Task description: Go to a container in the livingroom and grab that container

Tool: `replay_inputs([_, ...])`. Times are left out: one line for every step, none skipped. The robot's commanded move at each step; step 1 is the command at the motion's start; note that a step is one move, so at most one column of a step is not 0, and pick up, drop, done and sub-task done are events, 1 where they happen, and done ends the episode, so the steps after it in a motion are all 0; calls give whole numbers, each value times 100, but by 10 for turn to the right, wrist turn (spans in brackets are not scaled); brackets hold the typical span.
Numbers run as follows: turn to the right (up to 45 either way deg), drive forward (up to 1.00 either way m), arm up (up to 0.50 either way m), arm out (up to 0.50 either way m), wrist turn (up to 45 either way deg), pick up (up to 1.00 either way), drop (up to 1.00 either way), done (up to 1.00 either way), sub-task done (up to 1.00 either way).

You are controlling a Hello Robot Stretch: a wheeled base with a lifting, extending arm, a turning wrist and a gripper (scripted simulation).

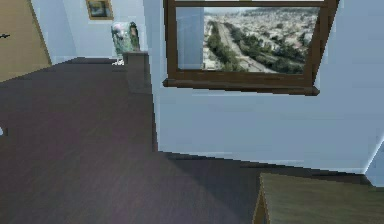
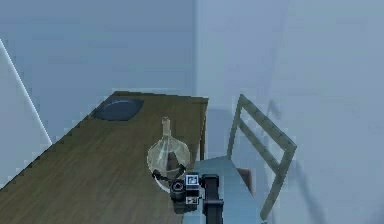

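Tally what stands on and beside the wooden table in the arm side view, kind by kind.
clear glass flask: 1
dark round dish: 1
pale chair: 1
Total: 3

You see a long wooden table (image 2: 85, 165) that runs toward a pale blue wall (image 2: 100, 40). A clear glass bottle (image 2: 168, 152) with a round body and a thin neck stands upright on it. The gripper (image 2: 163, 183) is at the bottle's base; you cannot tell whether it holds anything. At the table's far end lies a dark round thing (image 2: 118, 107), maybe a plate. A pale chair (image 2: 262, 140) stands just beside the table.
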Motion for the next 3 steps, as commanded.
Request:
replay_inputs([0, 0, 0, 0, 0, 100, 0, 0, 0])
replay_inputs([0, 0, 10, 0, 0, 0, 0, 0, 0])
replay_inputs([0, 0, 0, 0, 0, 0, 0, 100, 0])
